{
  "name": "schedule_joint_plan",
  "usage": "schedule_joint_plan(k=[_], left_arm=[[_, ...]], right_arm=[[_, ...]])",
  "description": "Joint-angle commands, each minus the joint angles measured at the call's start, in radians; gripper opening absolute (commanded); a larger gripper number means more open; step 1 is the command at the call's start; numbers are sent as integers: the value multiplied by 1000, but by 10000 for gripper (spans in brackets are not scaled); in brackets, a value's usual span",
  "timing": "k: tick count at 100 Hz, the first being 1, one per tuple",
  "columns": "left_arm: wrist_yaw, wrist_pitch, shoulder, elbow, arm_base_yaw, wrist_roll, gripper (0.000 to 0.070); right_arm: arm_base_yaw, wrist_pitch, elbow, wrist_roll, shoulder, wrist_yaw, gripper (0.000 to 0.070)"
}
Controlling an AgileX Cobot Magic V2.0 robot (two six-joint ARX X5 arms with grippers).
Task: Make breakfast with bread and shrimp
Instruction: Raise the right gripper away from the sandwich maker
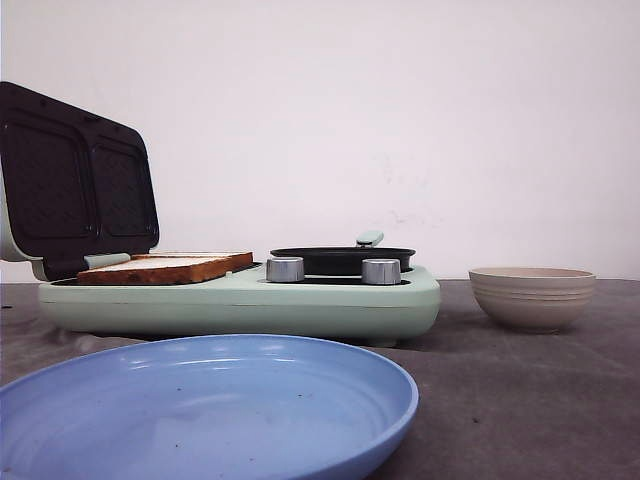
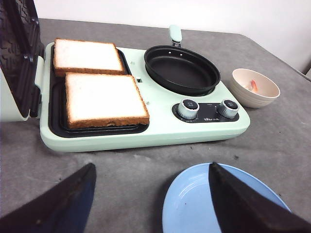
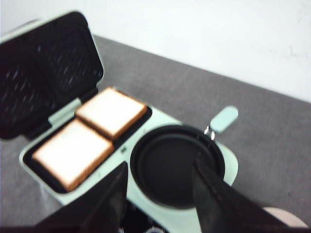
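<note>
Two slices of bread (image 2: 104,97) (image 2: 86,56) lie side by side on the dark grill plate of the mint-green breakfast maker (image 2: 146,133); they also show in the right wrist view (image 3: 73,151) (image 3: 111,111) and edge-on in the front view (image 1: 165,266). A pinkish-orange shrimp (image 2: 253,85) lies in the beige ribbed bowl (image 2: 255,88). My left gripper (image 2: 151,167) is open and empty, above the table in front of the maker. My right gripper (image 3: 160,167) is open and empty, above the black round pan (image 3: 177,162). Neither gripper shows in the front view.
The maker's lid (image 1: 75,180) stands open at the left. A blue plate (image 1: 200,410) sits at the table's front, also in the left wrist view (image 2: 194,204). Two knobs (image 2: 188,108) (image 2: 228,107) face the front. The bowl (image 1: 532,296) stands right of the maker.
</note>
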Motion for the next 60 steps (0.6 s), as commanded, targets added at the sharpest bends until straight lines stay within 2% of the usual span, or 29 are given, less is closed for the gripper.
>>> schedule_joint_plan(k=[1,37,52,60], left_arm=[[-5,10,2,0,-2,16,394],[-18,16,2,0,-2,16,395],[-24,16,2,0,-2,15,395],[-25,16,2,0,-2,13,395]], right_arm=[[6,45,-62,-24,-50,-20,245],[6,145,-432,-25,-391,-21,235],[6,157,-582,2,-550,-17,233],[6,157,-661,27,-634,-10,203]])
